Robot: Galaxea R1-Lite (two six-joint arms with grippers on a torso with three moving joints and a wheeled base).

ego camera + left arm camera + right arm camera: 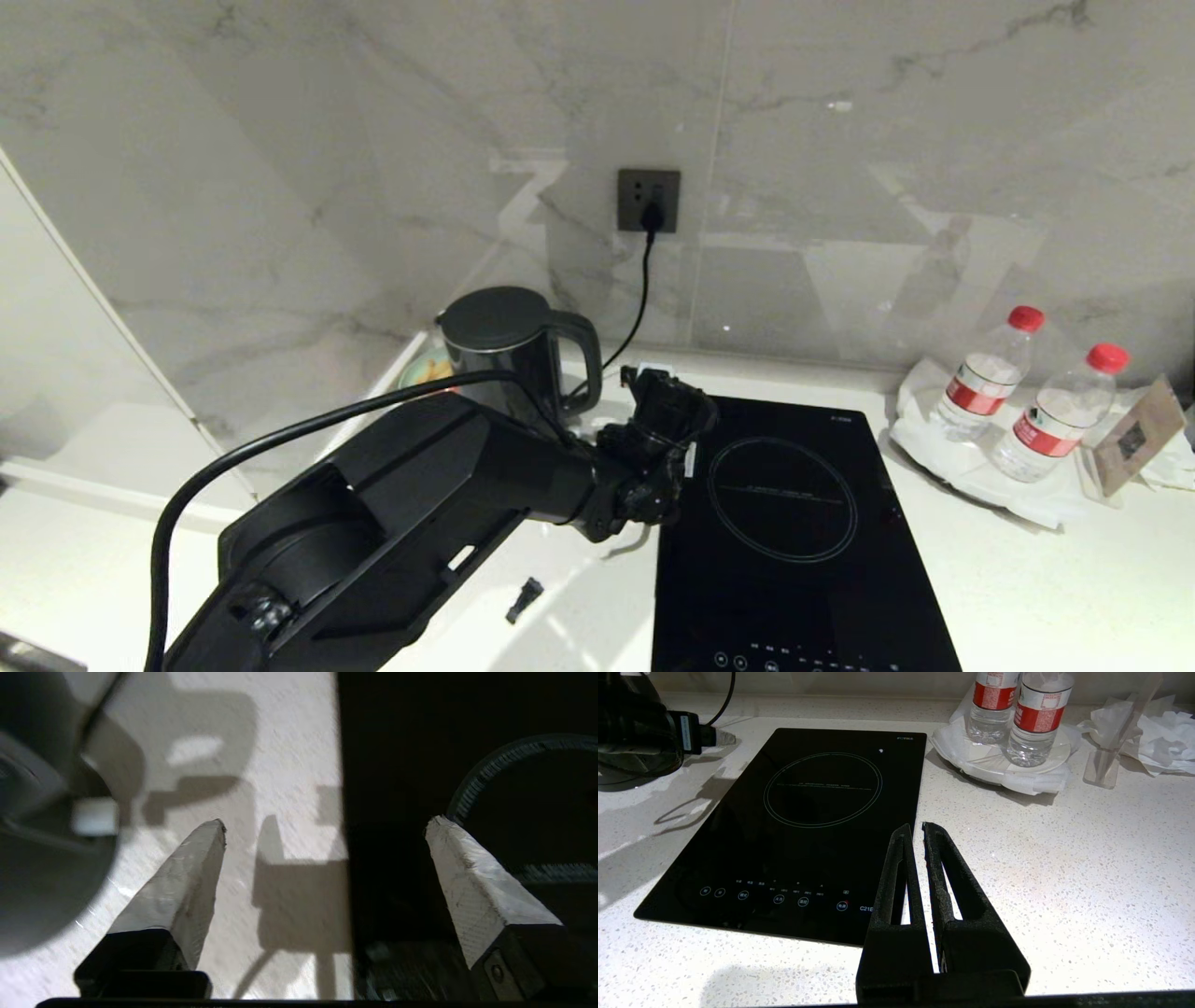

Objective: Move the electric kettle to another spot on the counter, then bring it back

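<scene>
The kettle (pixel 509 350) stands upright at the back of the table (pixel 1027 597), close to the wall and just to the left of the black cooktop (pixel 794 532). Nothing is holding it. The left claw (pixel 665 420) is just beside the kettle's handle, on the cooktop side, and it is wide open. In the left wrist view its two white fingers (pixel 187 891) stand far apart with nothing between them, one over the white table and one over the cooktop edge.

So the kettle looks like it was just set down, or is about to be picked up (I cannot tell which from here). I also cannot tell if this spot is the new one or its home spot, so the task may be half done or nearly all done.

The right claw (pixel 920 858) is held well above the front of the table near the cooktop, and its fingers are almost closed on nothing.

The kettle's lid is shut, so what is inside is hidden. Two water bottles (pixel 1022 397) with red caps stand on a white plate (pixel 920 439) on the right. They look full or nearly full of clear water.
</scene>
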